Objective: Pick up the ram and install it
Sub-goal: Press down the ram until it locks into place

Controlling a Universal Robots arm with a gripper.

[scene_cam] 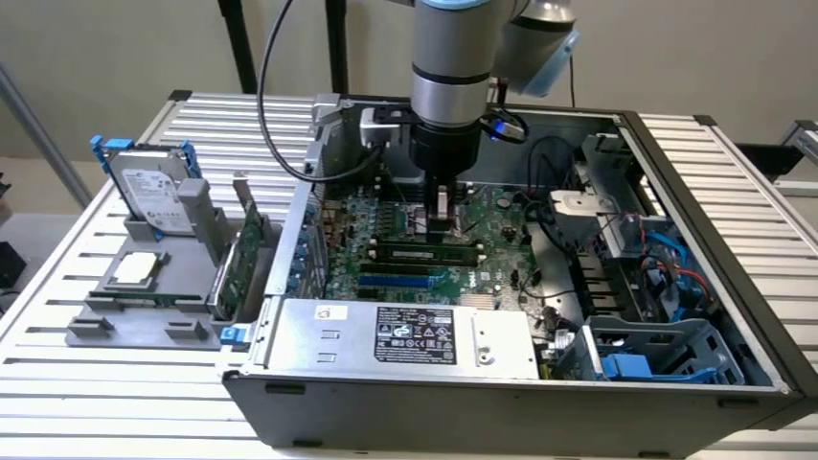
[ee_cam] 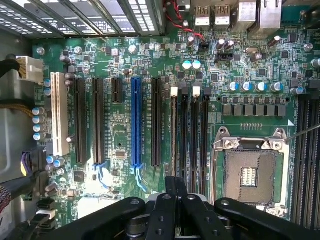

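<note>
The ram (scene_cam: 416, 254) is a thin green stick with dark chips, standing on edge in a black motherboard slot inside the open PC case (scene_cam: 511, 393). My gripper (scene_cam: 442, 230) comes straight down onto it, a little toward the exterior view's right of its middle. In the wrist view the ram (ee_cam: 173, 135) appears edge-on as a pale strip in the slot beside the black and blue expansion slots (ee_cam: 136, 125). It runs in under my gripper (ee_cam: 175, 187), whose fingers are shut over its top edge. A neighbouring memory slot holds a ram stick.
The CPU socket (ee_cam: 249, 175) lies just beyond the memory slots. The power supply (scene_cam: 397, 335) fills the case's near side, with cables and a blue drive cage (scene_cam: 652, 355) on the exterior view's right. A grey fixture (scene_cam: 141, 307) outside the case holds a hard drive (scene_cam: 151, 196) and a green expansion card (scene_cam: 243, 259).
</note>
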